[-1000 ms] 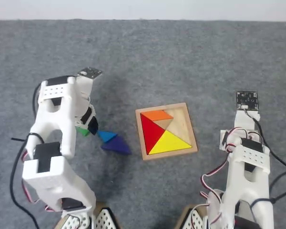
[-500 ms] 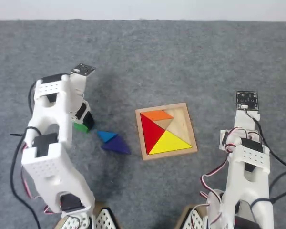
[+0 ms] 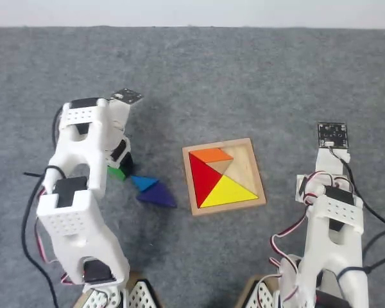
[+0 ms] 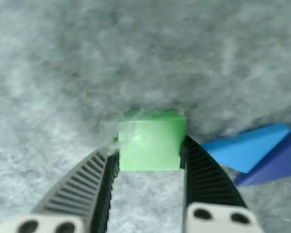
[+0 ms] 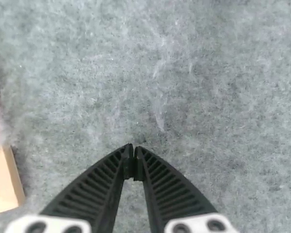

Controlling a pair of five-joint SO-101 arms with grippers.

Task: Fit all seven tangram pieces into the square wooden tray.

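the square wooden tray (image 3: 218, 142) sits on a grey mat (image 3: 244, 77), holding a red triangle (image 3: 202, 176), a yellow triangle (image 3: 228, 191) and an orange piece (image 3: 212, 154), all lying flat and touching one another, the orange one against the tray's far rim. bare wood shows along the tray's right side. three more pieces are outside it, all to the tray's left in the high view. nearest is a purple piece (image 3: 157, 194), touching a blue triangle (image 3: 143, 182) on its far-left side. farthest from the tray is a green piece (image 3: 117, 172), near the blue triangle but apart from it. the left gripper (image 4: 149, 155) is clamped on this green piece, one finger pressed to each side. whether the piece is clear of the mat cannot be told. to the tray's right, the right gripper (image 5: 133, 155) hangs over bare mat, its fingers pressed together and grasping nothing, near the tray's rim.
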